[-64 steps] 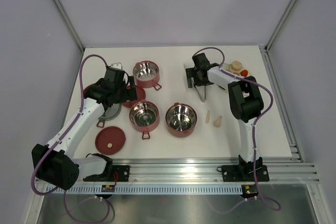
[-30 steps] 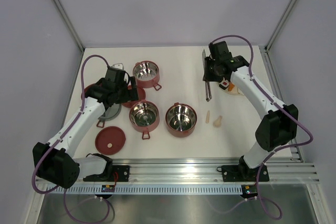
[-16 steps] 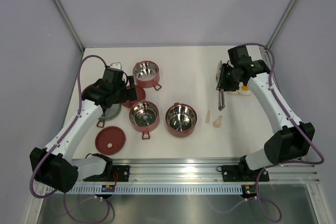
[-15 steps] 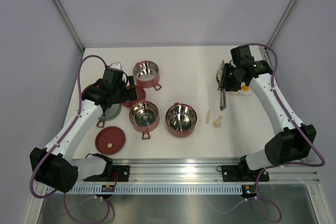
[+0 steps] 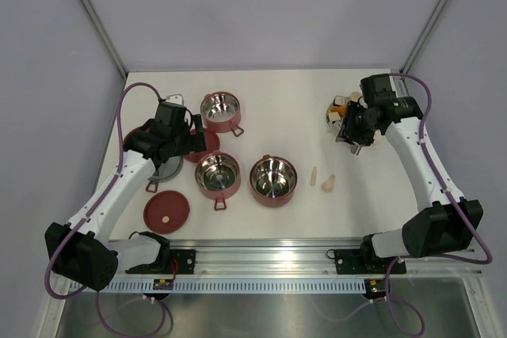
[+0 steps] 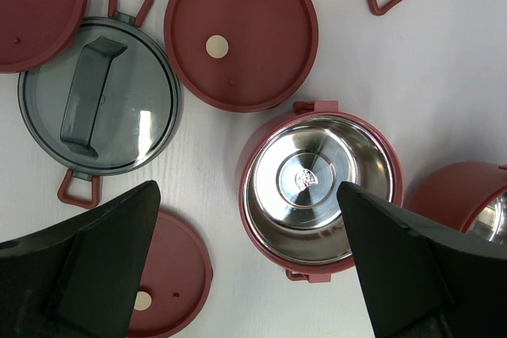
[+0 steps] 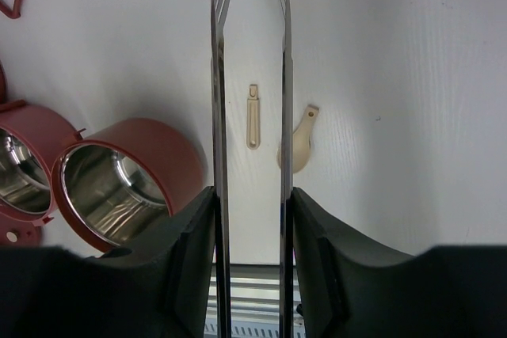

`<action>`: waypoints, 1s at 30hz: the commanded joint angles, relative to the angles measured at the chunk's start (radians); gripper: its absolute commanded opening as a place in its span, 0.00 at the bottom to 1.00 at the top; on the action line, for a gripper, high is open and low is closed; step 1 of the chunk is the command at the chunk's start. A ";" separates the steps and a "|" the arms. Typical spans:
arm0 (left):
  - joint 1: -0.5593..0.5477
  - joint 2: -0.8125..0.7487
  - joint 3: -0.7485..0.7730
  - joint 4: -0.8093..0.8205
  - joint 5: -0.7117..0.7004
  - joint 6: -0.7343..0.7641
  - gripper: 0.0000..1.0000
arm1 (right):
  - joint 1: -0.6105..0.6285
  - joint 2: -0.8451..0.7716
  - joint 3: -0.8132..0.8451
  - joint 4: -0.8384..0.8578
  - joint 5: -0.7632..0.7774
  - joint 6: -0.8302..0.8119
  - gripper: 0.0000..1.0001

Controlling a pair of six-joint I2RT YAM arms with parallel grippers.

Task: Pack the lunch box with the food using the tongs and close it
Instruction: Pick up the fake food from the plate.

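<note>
Right tool [image 7: 249,227] clamps the tongs [image 7: 222,77], blades apart; left tool [image 6: 245,275] fully spread, holding nothing, above bowl [image 6: 317,187].

My two arms: white link shells, black joint housings. Left arm [image 5: 119,187] and right arm [image 5: 420,160] each trailed by looping purple cable. Black bases bolted to silver slotted rail [image 5: 269,263]. Small yellow-red stickers by bases. Left pincer [image 6: 253,275] fingers matte black, wedge-shaped. Right pincer [image 7: 252,259] fingers black, rounded.
</note>
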 commanded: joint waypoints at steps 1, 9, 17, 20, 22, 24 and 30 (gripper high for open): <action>-0.001 -0.018 0.027 0.026 -0.022 0.010 0.99 | -0.012 -0.001 0.005 0.007 -0.031 -0.009 0.48; -0.002 -0.003 0.028 0.031 -0.019 0.001 0.99 | -0.019 0.021 0.022 0.027 0.035 0.007 0.47; -0.001 0.013 0.033 0.037 -0.017 0.001 0.99 | -0.019 0.024 -0.018 0.068 0.119 0.066 0.48; -0.001 0.011 0.024 0.043 -0.019 0.002 0.99 | -0.019 0.015 -0.050 0.113 0.153 0.098 0.49; -0.002 0.011 0.021 0.046 -0.020 0.002 0.99 | -0.019 0.021 -0.067 0.139 0.161 0.104 0.49; -0.002 0.016 0.017 0.054 -0.014 0.001 0.99 | -0.019 0.032 -0.073 0.166 0.161 0.116 0.49; -0.002 0.017 0.022 0.055 0.001 0.001 0.99 | -0.019 0.058 -0.081 0.218 0.156 0.129 0.50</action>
